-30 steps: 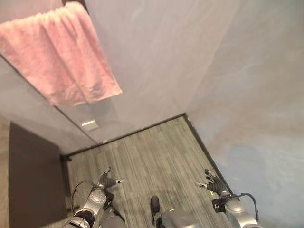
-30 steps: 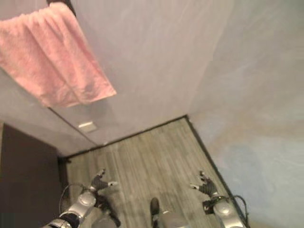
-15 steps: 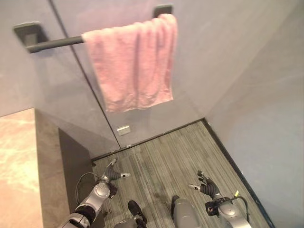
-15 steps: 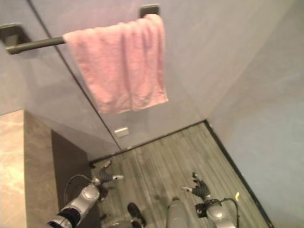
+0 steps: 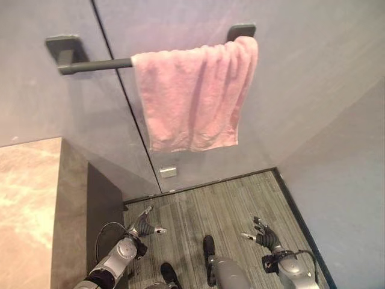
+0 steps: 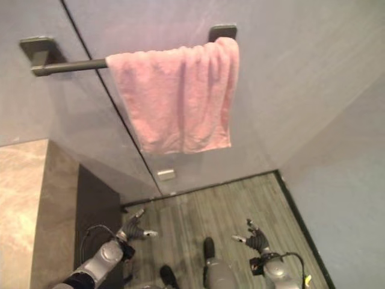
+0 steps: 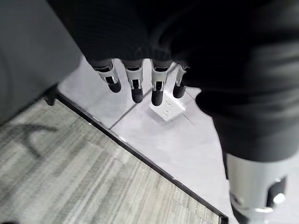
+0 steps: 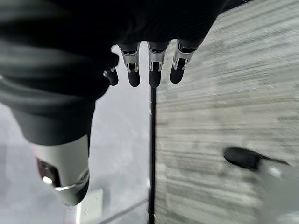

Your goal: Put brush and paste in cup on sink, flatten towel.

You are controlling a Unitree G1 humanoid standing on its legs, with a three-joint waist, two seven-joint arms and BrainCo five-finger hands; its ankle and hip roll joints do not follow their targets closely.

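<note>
A bathroom: pink towel point(image 5: 194, 95) on a wall-mounted dark rail point(image 5: 96, 63), marble-look counter point(image 5: 27, 205).

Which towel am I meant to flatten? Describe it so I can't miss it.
On the grey wall ahead, find the dark bar between two square mounts. The towel hangs over the bar's right end, bunched against the right mount. It is pink and fluffy, the only cloth and the only colour on that wall.

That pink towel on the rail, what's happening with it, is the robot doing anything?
Nothing is being handled at the moment. The pink towel hangs bunched toward one end of the dark rail on the wall. The left hand and right hand hang low over the striped floor, fingers straight and empty, well below the towel.
</note>
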